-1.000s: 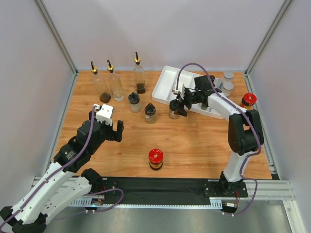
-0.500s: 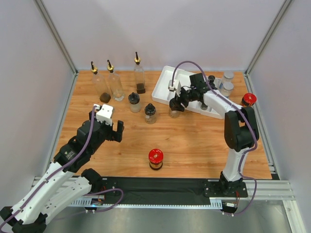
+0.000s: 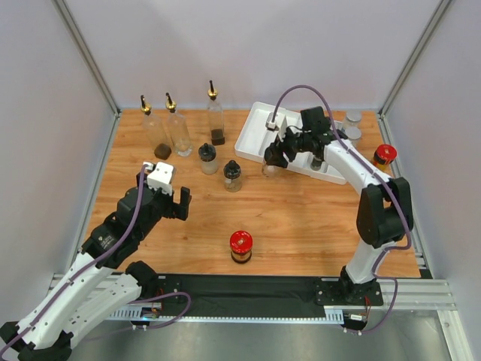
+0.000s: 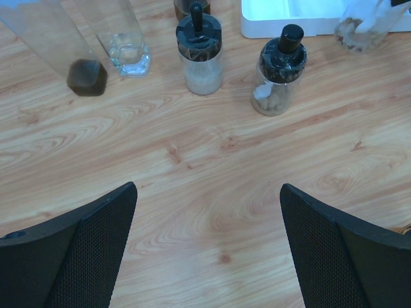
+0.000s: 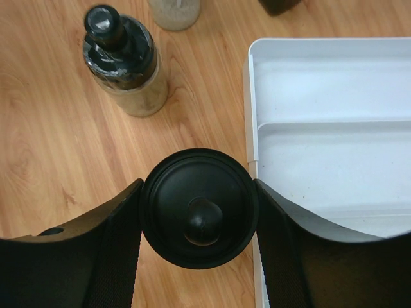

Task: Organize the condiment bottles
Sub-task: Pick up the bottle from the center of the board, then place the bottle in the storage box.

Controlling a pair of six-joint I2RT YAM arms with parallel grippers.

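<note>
Black-capped jar (image 5: 199,192) in right claw (image 5: 200,218); red-lidded jar (image 3: 240,241) lid marking illegible.

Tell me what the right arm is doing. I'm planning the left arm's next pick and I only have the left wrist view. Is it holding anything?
Observer: Yes. The right gripper is closed on the cap of a black-capped jar, with one finger on each side.
Operator: Is that jar inside the tray?
Observer: No. It sits beside the outer rim of the white tray, over the wood. The two compartments that the right wrist view shows are bare.
Operator: Are there any bottles outside my view?
Observer: A red-lidded jar stands alone toward the near edge of the table, about midway across.
</note>
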